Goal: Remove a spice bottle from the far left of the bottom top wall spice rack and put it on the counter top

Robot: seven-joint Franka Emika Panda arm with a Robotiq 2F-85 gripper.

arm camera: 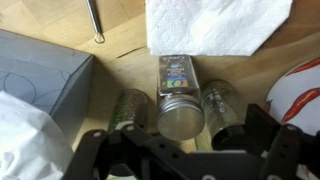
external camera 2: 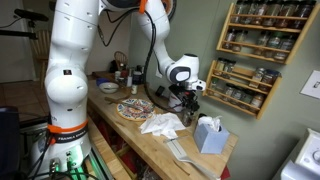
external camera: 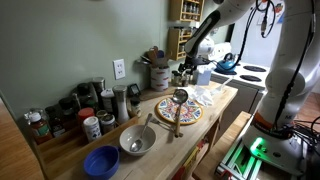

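The wooden spice rack hangs on the wall with rows of small dark jars; it also shows in an exterior view. My gripper hangs low over the light-wood counter top, in both exterior views. In the wrist view a spice bottle with a metal lid and a coloured label sits between my fingers. The fingers stand wide apart and clear of it. Two more glass jars flank it on the counter.
A grey tissue box and a white paper towel lie close by. A patterned plate, ladle, white bowl and blue bowl sit along the counter. The white stove is beyond.
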